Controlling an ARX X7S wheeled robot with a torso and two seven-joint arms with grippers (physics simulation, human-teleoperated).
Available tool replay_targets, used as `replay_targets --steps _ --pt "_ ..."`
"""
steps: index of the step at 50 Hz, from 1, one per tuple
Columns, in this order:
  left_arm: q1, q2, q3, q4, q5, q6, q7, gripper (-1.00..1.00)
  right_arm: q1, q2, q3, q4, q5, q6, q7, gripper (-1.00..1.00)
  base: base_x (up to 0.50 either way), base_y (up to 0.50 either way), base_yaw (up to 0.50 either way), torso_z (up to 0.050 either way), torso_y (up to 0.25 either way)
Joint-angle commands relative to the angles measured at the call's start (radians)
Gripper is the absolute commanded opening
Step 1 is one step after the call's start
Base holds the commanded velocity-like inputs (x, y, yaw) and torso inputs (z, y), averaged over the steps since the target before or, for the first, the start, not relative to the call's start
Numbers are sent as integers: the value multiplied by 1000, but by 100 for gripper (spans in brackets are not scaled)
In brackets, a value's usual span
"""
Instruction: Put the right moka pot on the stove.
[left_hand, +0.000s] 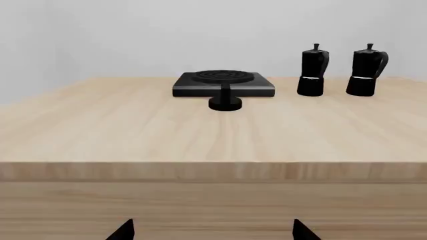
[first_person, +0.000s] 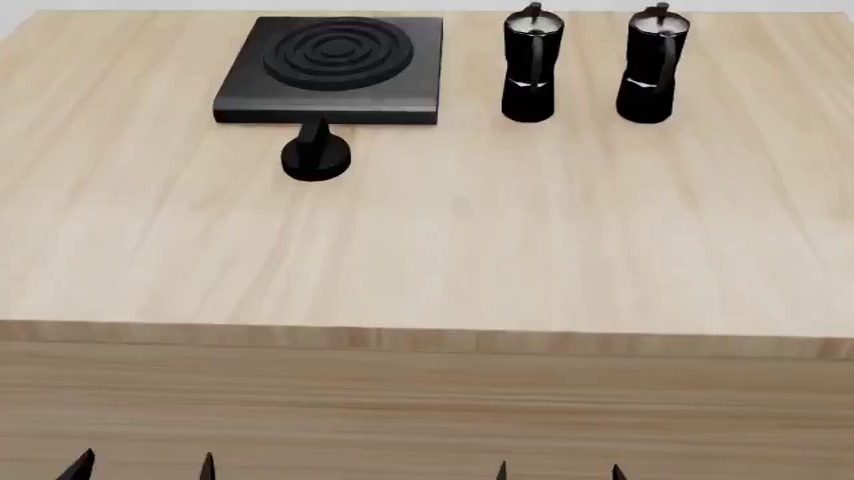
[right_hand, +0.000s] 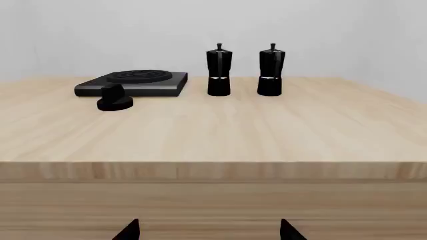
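Across the room: nothing has been touched yet, by the look of it.
Bench (first_person: 427, 250): pale wood, wide, carrying everything along its far side.
Stove (first_person: 334, 68): far left of the pots, burner rings bare, nothing on it.
Right moka pot (first_person: 650, 66): upright at the far right, just beside its twin, well apart from the stove.
Left moka pot (first_person: 531, 66): upright, between the stove and the right pot.
Knob (first_person: 316, 156): small, round, just in front of the stove.
Left hand (first_person: 144, 467): below the near edge, fingertips apart, grasping nothing.
Right hand (first_person: 558, 470): likewise low, released, empty.
Progress: none done; reach, grasp, lift, carry and set-down all remain.
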Motion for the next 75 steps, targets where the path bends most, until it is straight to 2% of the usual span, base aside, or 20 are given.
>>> replay_targets --steps 1,6,49,75 --pt "0 -10 11 0 -10 0 -11 100 0 9 -13 0 9 0 13 100 0 0 0 0 0" --pt "5 -25 26 -3 -39 32 -32 100 6 24 -34 -45 5 87 62 100 0 0 0 9 6" --pt "-1 -86 92 -9 -100 60 -136 100 14 91 -109 -26 62 57 145 100 0 0 0 50 47" --pt "0 -112 130 -19 -109 84 -175 100 24 116 -143 8 88 33 167 100 113 0 0 0 0"
